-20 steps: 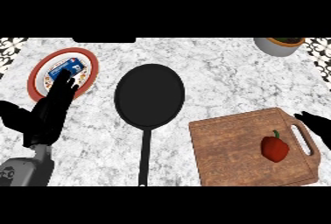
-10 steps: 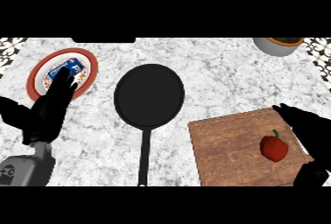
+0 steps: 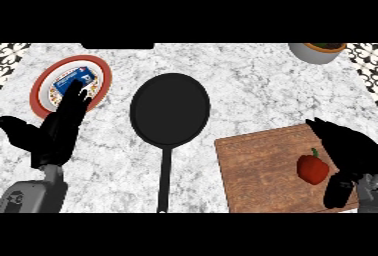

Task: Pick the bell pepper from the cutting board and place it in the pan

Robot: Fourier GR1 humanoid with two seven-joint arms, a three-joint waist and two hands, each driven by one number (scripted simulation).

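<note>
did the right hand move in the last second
Yes. The right hand has come leftward from the view's right edge over the cutting board, and is now beside the bell pepper.

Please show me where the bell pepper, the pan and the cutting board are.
bell pepper (image 3: pixel 313 169), head view, on its red body.
pan (image 3: pixel 170 109), head view, middle of its black base.
cutting board (image 3: pixel 255 172), head view, bare wood left of the bell pepper.

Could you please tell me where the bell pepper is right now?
In the head view, the bell pepper lies on the right part of the cutting board, at lower right, beside the right hand and right of the pan.
</note>
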